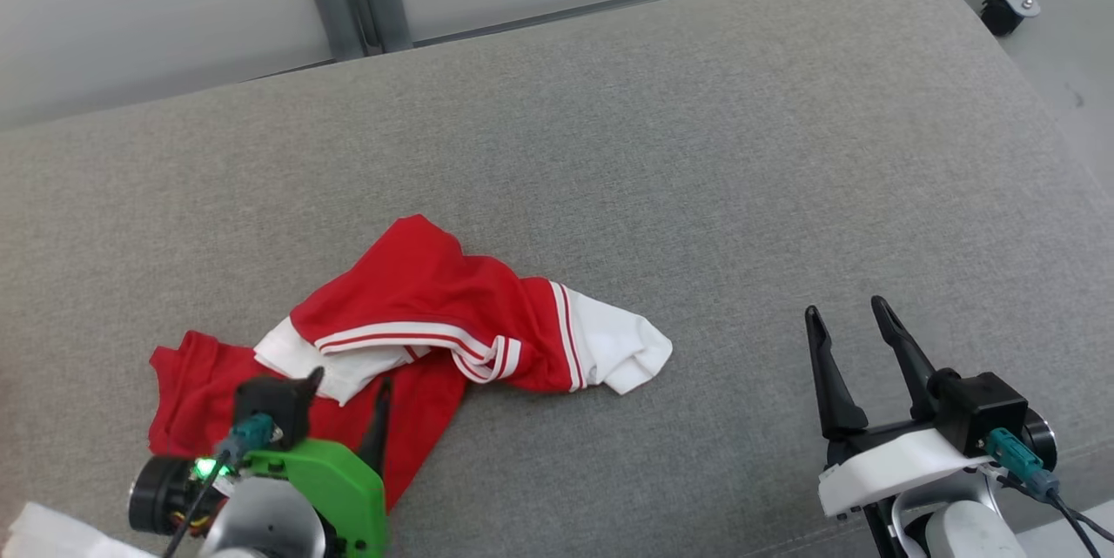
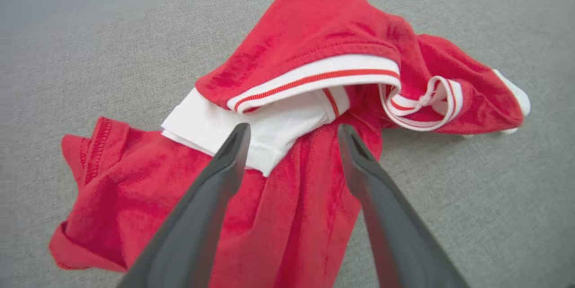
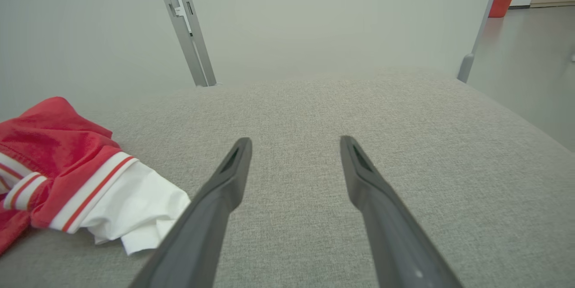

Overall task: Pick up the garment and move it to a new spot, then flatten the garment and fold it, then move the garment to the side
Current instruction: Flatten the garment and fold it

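One garment (image 1: 418, 297) crumpled, folds hidden | left claw (image 1: 350, 382) spread, arm cropped

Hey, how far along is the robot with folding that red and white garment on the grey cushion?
Done: nothing that shows; the garment lies crumpled on the grey cushion, and whether it was already moved cannot be told. In hand: the left gripper hovers over it, jaws open, holding nothing; the right gripper is open, apart from it. Left: flattening, folding, moving aside.
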You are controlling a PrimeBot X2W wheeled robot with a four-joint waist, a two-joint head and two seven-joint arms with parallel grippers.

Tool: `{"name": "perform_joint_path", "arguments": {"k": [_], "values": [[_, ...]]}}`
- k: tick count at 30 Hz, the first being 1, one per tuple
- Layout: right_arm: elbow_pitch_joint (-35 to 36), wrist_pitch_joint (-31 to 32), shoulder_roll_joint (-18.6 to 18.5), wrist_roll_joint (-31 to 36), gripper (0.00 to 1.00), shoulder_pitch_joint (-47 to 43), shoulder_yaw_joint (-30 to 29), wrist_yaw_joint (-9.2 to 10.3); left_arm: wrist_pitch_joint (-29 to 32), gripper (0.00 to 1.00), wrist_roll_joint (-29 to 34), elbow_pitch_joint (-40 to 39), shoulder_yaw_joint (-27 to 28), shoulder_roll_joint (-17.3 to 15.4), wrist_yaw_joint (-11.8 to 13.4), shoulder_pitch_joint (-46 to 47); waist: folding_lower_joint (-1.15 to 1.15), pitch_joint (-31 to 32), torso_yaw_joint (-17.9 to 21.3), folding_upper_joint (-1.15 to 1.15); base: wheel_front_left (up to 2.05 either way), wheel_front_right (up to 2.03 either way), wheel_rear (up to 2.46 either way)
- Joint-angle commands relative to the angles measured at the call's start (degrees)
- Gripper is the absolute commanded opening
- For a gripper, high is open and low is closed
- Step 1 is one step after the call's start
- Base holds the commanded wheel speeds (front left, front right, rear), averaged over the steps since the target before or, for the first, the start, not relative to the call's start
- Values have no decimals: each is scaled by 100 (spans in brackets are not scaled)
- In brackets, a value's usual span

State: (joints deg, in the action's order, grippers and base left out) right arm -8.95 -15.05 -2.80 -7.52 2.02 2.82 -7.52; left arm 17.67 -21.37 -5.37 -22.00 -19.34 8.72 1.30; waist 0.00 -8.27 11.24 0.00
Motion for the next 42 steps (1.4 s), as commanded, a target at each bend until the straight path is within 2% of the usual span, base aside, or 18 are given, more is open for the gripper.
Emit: {"name": "perform_joint_path", "arguments": {"k": [1, 3, 6, 8, 9, 10, 11, 12, 19, 24, 31, 32, 33, 40, 41, 42], "values": [[-14, -19, -19, -71, 100, 76, 9, 6, 29, 100, 151, 240, 65, -150, 38, 249, 0, -63, 121, 0, 0, 0, 0], [-20, -19, -16, -90, 100, 74, -8, 6, 15, 100, 85, 517, 131, -71, 50, 439, 0, -90, 198, 0, 0, 0, 0], [-26, -19, -15, -107, 100, 25, -24, 6, -59, 100, 103, 899, 255, -150, 81, 652, 0, -120, 297, 0, 0, 0, 0], [-33, -19, -15, -115, 100, 2, -26, 6, -105, 99, 14, 1081, 273, -142, 6, 734, 0, -142, 359, 0, 0, 0, 0], [-40, -19, -16, -132, 100, 0, -43, 6, -123, 72, -35, 1165, 278, -112, -35, 761, 0, -149, 383, 0, 0, 0, 0], [-43, -19, -17, -146, 100, 6, -49, 6, -162, 55, -23, 1220, 273, -128, -64, 809, 0, -156, 410, 0, 0, 0, 0], [-46, -19, -15, -153, 100, 12, -44, 6, -201, 43, -48, 1238, 273, -111, -91, 849, 0, -161, 426, 0, 0, 0, 0], [-47, -19, -15, -157, 100, 23, -39, 5, -252, 0, -55, 1235, 262, -100, -124, 885, 0, -171, 443, 0, 0, 0, 0], [-44, -19, -15, -236, 100, 103, 39, 6, -499, 0, 77, 936, 243, -129, -187, 1244, 0, -249, 534, 0, 0, 0, 0], [-75, -19, -15, -310, 100, 211, 145, 6, -305, 0, 281, 897, 58, -178, -343, 1907, 0, -348, 761, 0, 0, 0, 0], [-146, -19, -14, -482, 100, 293, 320, 6, -203, 0, 600, 1628, -116, -40, -541, 3406, 0, -615, 1401, 0, 0, 0, 0], [-165, -19, -12, -533, 100, 309, 367, 6, -265, 0, 685, 2034, -127, -46, -575, 3903, 0, -757, 1655, 0, 0, 0, 0], [-167, -19, -10, -557, 100, 318, 397, 6, -313, 0, 728, 2199, -114, -46, -576, 4067, 0, -815, 1751, 0, 0, 0, 0], [-158, -19, -9, -667, 100, 307, 456, 6, -1017, 0, 1024, 3438, -211, 27, -609, 4981, 0, -1104, 2110, 0, 0, 0, 0], [-143, -19, -9, -686, 100, 293, 451, 6, -1166, 15, 1072, 3703, -234, 49, -577, 5057, 0, -1123, 2113, 0, 0, 0, 0], [-141, -19, -9, -698, 100, 292, 446, 6, -1306, 38, 1105, 3902, -248, 52, -567, 5117, 0, -1130, 2113, 0, 0, 0, 0]]}}
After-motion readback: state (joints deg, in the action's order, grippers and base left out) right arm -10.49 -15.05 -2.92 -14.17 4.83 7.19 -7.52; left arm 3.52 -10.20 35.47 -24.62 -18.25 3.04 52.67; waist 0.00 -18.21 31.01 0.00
